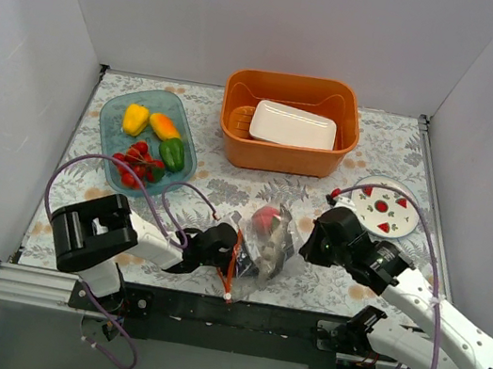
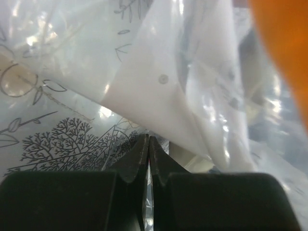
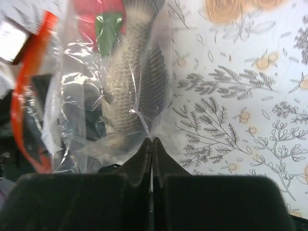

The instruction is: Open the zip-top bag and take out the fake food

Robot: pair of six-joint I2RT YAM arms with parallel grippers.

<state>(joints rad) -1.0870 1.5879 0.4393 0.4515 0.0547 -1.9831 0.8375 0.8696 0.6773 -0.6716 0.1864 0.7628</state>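
L jaws: pressed together w/ a thin fold of clear film pinched between them, bottom centre of the left wrist view. So the left gripper (image 2: pixel 148 147) holds the zip-top bag (image 2: pixel 159 82) by its plastic. Blurred orange fills that view's upper right corner.

R jaws: also closed tight. The right gripper (image 3: pixel 152 143) nips the bag's edge at bottom centre of its own view.

Inside the bag: a grey fish-shaped piece (image 3: pixel 130 72) and, at top of frame, a red piece (image 3: pixel 96 7) w/ green below it. The orange-red zip strip (image 3: pixel 29 115) runs down the left side.

Top view:
- Lower centre: bag betw. both grippers, over the floral table cover (image 1: pixel 395 153).
- Upper left: teal tray (image 1: pixel 110 134) w/ peppers (image 1: pixel 163 126) and cherry tomatoes (image 1: pixel 135 165).
- Top centre: orange basket (image 1: pixel 280 159) holding a white container (image 1: pixel 293 126).
- Right: white plate (image 1: pixel 370 216).
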